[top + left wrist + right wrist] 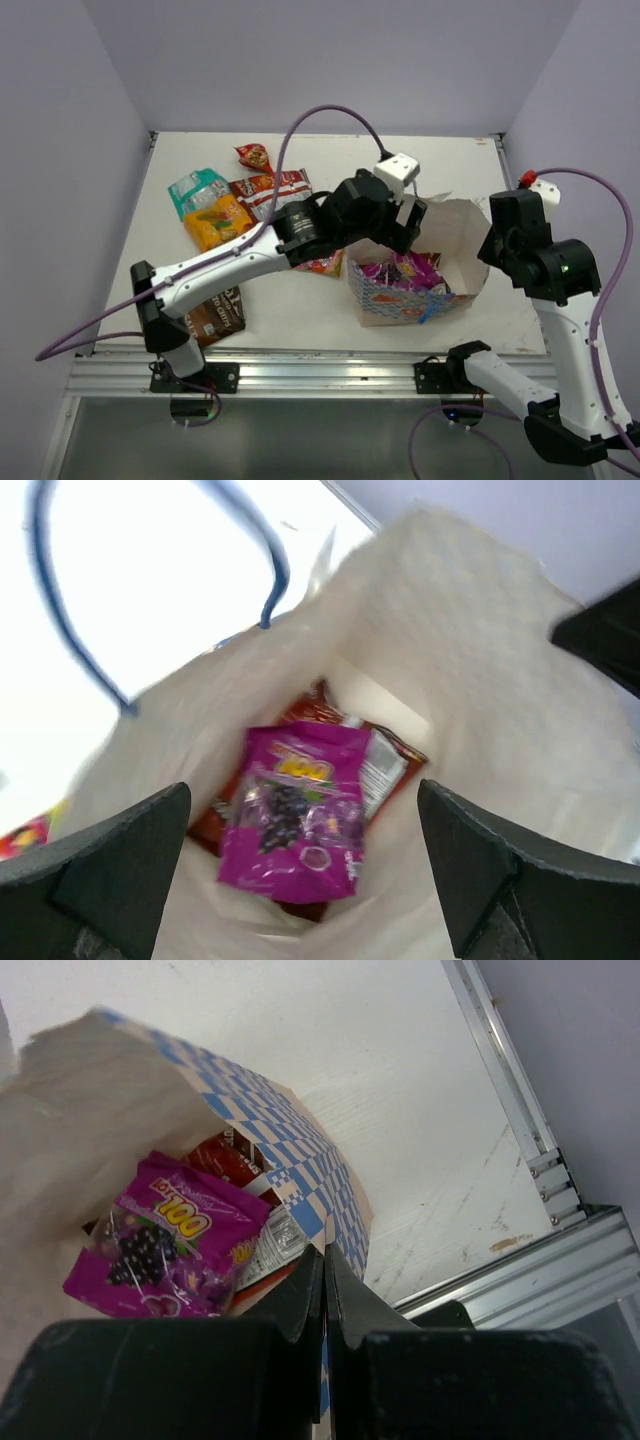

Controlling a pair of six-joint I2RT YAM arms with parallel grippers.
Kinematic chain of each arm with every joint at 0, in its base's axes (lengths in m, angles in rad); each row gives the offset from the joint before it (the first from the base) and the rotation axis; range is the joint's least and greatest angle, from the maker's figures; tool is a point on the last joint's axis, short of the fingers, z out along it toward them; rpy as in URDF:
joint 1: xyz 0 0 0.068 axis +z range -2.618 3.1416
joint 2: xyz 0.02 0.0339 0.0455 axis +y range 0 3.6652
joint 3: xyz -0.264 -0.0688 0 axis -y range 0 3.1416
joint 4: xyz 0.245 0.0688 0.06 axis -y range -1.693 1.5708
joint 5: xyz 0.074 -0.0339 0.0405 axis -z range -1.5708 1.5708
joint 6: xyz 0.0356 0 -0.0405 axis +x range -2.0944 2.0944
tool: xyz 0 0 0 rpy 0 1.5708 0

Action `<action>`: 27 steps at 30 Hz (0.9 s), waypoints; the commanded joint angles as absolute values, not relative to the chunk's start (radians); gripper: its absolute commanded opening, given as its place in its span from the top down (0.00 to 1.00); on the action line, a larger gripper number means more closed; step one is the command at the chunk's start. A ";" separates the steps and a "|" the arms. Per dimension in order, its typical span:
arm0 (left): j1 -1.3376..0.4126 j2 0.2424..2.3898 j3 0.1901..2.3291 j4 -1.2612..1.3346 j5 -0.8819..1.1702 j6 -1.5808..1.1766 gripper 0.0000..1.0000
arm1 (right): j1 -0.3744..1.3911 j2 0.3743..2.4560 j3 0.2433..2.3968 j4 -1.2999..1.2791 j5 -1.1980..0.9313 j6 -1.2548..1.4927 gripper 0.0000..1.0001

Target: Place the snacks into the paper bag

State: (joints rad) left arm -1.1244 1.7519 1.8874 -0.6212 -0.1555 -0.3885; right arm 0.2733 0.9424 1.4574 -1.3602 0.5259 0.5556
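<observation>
We judge the drop of the purple packet [300,815] finished: it lies inside the bag [392,302], face up on the floor of it and overlapping a red packet [228,1157] beneath. The left gripper [302,790] hangs right over the bag's mouth with its jaws spread wide and nothing between them. The right gripper [325,1278] is closed at the bag's right rim, and from its wrist view the checked wall runs straight into the fingertips, so we take it to be pinching the paper and holding the mouth open. The bag stands on the table [300,312] with its mouth facing up, slightly tipped toward the far side, and the long axis of that mouth runs left to right. The purple packet's long axis seems to follow the bag's length, though the wrist views skew it and we cannot be sure. Several snacks wait on the table to the left of the bag: a teal packet [197,187], an orange packet [218,222], one chip bag [272,190], a small red packet [254,156], and a brown packet [215,312] nearer the arm bases. Another shows partly under the left arm just beside the bag. Next, we think, the left arm must rise clear of the rim without snagging the paper, swing left, and come down on one of these with jaws apart, while the right keeps the mouth wide
</observation>
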 commanded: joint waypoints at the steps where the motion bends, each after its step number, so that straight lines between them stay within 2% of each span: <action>1: -1.131 1.513 1.772 -0.478 -0.596 -0.347 0.00 | 0.267 0.942 1.465 -1.577 0.520 0.537 1.00; 3: -1.106 1.386 1.673 -0.475 -0.745 -0.403 0.00 | 0.267 0.942 1.466 -1.578 0.518 0.535 1.00; 5: -1.042 1.353 1.571 -0.659 -0.843 -0.504 0.00 | 0.267 0.942 1.470 -1.580 0.520 0.535 1.00; 6: -0.957 1.358 1.543 -0.757 -0.848 -0.640 0.00 | 0.267 0.939 1.471 -1.580 0.522 0.534 1.00; 8: -0.864 1.364 1.412 -0.964 -0.830 -0.725 0.00 | 0.268 0.940 1.471 -1.580 0.523 0.534 1.00; 11: -0.851 1.348 1.204 -1.113 -0.754 -0.930 0.00 | 0.268 0.943 1.470 -1.575 0.520 0.529 1.00; 14: -0.853 1.300 1.006 -1.094 -0.651 -0.995 0.00 | 0.267 0.946 1.467 -1.566 0.511 0.525 1.00; 17: -0.851 1.261 0.896 -1.037 -0.604 -1.031 0.00 | 0.267 0.948 1.457 -1.557 0.494 0.519 1.00; 23: -0.850 1.255 0.850 -1.028 -0.618 -1.058 0.00 | 0.267 0.940 1.437 -1.545 0.471 0.515 1.00; 27: -0.844 1.284 0.756 -0.905 -0.592 -1.016 0.00 | 0.267 0.940 1.439 -1.537 0.463 0.509 1.00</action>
State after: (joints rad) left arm -0.8509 1.2678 0.8162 -0.9951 -0.5964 -1.0012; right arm 0.2733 0.9478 1.4357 -1.3685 0.4870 0.5266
